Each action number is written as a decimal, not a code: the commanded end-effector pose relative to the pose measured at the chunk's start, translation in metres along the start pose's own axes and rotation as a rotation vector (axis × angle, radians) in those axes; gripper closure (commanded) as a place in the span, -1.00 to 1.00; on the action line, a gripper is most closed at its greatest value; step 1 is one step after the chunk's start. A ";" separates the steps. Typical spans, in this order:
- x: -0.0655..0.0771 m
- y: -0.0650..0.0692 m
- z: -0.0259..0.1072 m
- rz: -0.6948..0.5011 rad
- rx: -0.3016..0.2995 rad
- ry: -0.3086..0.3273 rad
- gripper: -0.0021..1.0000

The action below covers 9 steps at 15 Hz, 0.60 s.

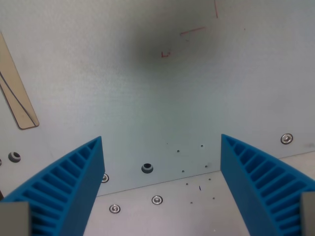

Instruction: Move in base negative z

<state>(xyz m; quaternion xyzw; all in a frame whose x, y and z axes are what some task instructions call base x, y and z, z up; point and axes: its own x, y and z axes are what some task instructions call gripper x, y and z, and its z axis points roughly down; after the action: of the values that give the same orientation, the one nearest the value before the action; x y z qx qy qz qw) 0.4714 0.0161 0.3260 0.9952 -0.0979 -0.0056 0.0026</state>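
Plate [147, 98], pale grey metal, fills nearly the whole wrist view, matte and flat, with a soft dark shadow smudge near top centre. A second lighter panel [162, 216] sits along the bottom, its edge running as a slightly tilted seam from lower left up toward the wrist view's right. Gripper [161, 147] is spread wide, nothing between the jaws, bare plate visible through the gap. Its two blue ribbed fingers [64, 189] come in from the bottom corners, one on the wrist view's left and one on the right, tips angled up and inward; whether the tips touch the plate, cannot tell. Tan strip [15, 88] lies on the plate at the wrist view's left edge, tilted, with a dark curved line on it, cut off by the frame. Thin red marks [192, 31] sit near the top, well apart from the fingers. Dark round hole [147, 168] sits between the fingers, just above the seam. Small shiny screw heads: one [157, 199] on the lower panel below the hole, another [286, 138] near the right finger. Scattered tiny dark specks around the seam, right of the hole.
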 end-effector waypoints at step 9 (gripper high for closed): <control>0.002 -0.001 0.042 0.001 0.001 0.005 -1.00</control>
<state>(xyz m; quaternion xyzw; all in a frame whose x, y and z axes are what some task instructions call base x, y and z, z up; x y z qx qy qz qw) 0.4771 0.0163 0.2852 0.9949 -0.0977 -0.0240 0.0034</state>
